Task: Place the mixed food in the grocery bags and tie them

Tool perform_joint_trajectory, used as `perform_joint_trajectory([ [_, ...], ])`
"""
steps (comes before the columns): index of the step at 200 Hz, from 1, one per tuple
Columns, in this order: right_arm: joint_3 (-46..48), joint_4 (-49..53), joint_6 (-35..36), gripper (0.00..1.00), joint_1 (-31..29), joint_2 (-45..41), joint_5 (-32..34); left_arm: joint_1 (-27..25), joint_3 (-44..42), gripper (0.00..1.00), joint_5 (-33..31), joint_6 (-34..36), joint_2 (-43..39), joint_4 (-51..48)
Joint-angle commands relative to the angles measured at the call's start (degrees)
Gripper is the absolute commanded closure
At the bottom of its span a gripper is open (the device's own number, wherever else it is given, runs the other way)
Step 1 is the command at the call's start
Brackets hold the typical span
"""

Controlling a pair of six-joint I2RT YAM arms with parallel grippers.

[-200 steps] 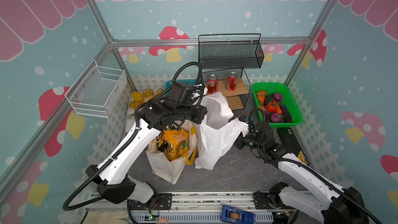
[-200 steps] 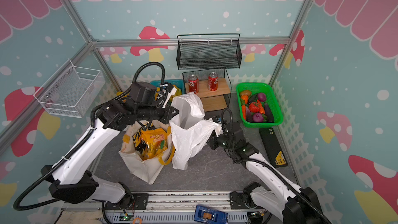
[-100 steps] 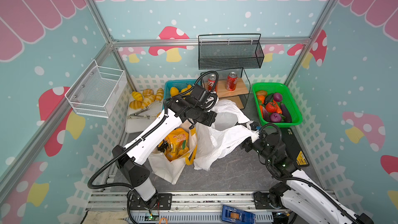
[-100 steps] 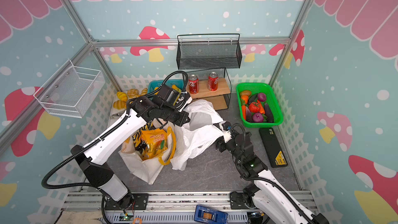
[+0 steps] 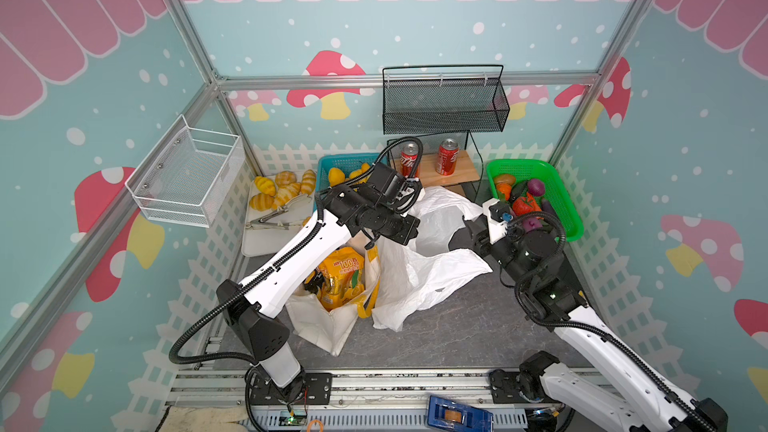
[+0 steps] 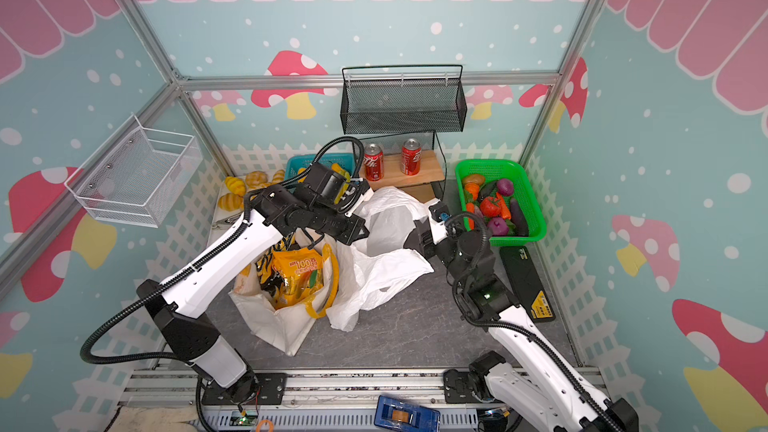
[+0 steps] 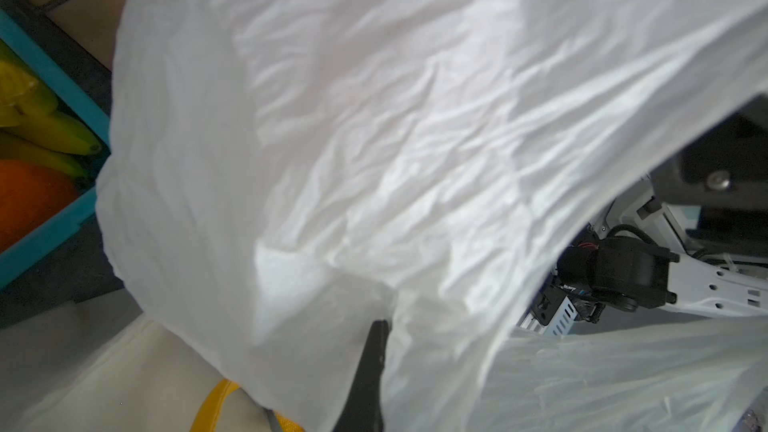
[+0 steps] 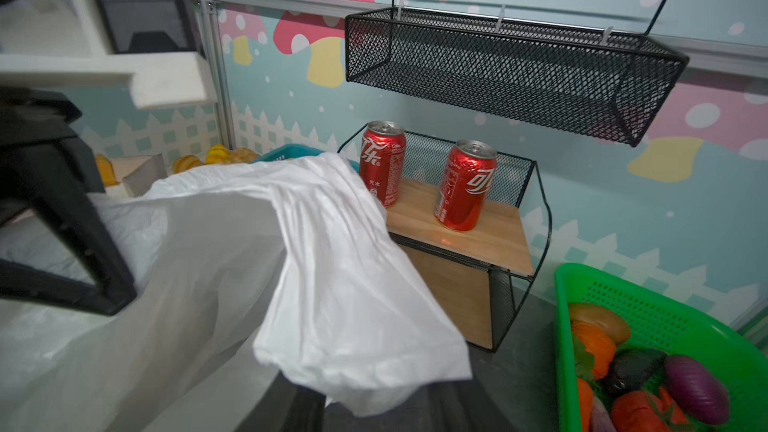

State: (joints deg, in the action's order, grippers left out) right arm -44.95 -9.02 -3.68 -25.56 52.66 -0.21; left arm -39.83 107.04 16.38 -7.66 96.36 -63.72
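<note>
Grey stone counter (image 5: 457,338) lies bare along its front edge, from the bags to the rail, and that is the widest free room. At mid-counter the white plastic bag (image 5: 419,280) sprawls with its mouth spread between the two arms. The left tool (image 5: 407,229) is pressed together, pinching the bag's left rim and holding it up off the counter. The right tool (image 5: 468,229) sits at the opposite rim with bag film draped over it in the right wrist view; whether it grips I cannot tell. Just left, touching the bag, the canvas tote (image 5: 328,326) stands open with the orange-yellow packet (image 5: 343,274) and the black-and-yellow packet (image 6: 266,263) inside. Toy vegetables (image 5: 525,203) lie in the green basket (image 5: 519,164) by the right wall, near the right tool. Behind, the bag's far edge reaches the wire shelf (image 5: 465,168) carrying soda cans (image 5: 446,157).
</note>
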Motion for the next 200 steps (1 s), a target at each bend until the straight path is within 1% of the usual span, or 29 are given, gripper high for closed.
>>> perform_joint_trajectory([
  [1, -6.49, 7.38, -5.10, 0.76, 5.06, 4.45, -2.49, -0.16, 0.36, 1.00, 1.45, 4.74, -0.62, -0.13],
  [9, -8.17, 8.97, -7.48, 0.78, 7.62, 6.36, -6.16, -0.21, -0.02, 1.00, 1.52, 5.77, -0.82, 0.08],
  [19, -9.91, 10.31, -9.90, 0.77, 9.75, 8.42, -9.72, -0.23, -0.74, 1.00, 1.37, 6.50, -1.11, 0.54],
  [40, -12.16, 12.16, -11.32, 0.72, 10.42, 11.15, -15.75, 0.01, -1.21, 1.00, 1.99, 6.79, -0.92, 1.30],
  [54, -12.37, 12.82, -11.26, 0.64, 10.40, 11.05, -18.45, 0.16, -1.47, 1.00, 2.11, 6.07, -0.65, 2.02],
  [62, -12.31, 13.50, -11.11, 0.59, 10.44, 10.20, -18.60, 0.44, -1.50, 1.00, 2.16, 5.34, -0.48, 2.32],
  [71, -12.16, 14.37, -10.78, 0.50, 10.44, 8.68, -18.52, 0.85, -1.71, 1.00, 2.20, 4.36, -0.36, 2.70],
  [85, -11.92, 16.38, -10.08, 0.41, 10.40, 6.05, -18.08, 1.78, -2.08, 1.00, 2.57, 2.45, -0.31, 3.49],
  [109, -12.18, 21.06, -9.33, 0.31, 10.44, 1.87, -19.72, 3.29, -3.22, 1.00, 3.13, -0.19, -0.93, 5.20],
  [125, -12.05, 22.45, -9.24, 0.24, 10.40, -0.74, -23.20, 3.58, -3.65, 1.00, 3.03, -0.86, -1.47, 5.88],
  [138, -11.62, 22.14, -9.32, 0.23, 10.36, -2.43, -27.39, 3.58, -3.68, 1.00, 2.90, -0.73, -1.83, 6.09],
  [170, -10.78, 21.03, -8.36, 0.23, 10.36, -4.65, -40.86, 4.14, -3.77, 1.00, 3.08, -0.47, -1.96, 6.14],
  [183, -8.78, 17.29, -9.70, 0.23, 10.35, -5.53, -45.91, 4.21, -3.72, 1.00, 3.56, -0.38, -1.96, 6.23],
  [200, -6.57, 10.05, -13.53, 0.23, 10.36, -5.52, -53.89, 4.15, -3.69, 1.00, 3.70, -0.08, -1.96, 6.22],
])
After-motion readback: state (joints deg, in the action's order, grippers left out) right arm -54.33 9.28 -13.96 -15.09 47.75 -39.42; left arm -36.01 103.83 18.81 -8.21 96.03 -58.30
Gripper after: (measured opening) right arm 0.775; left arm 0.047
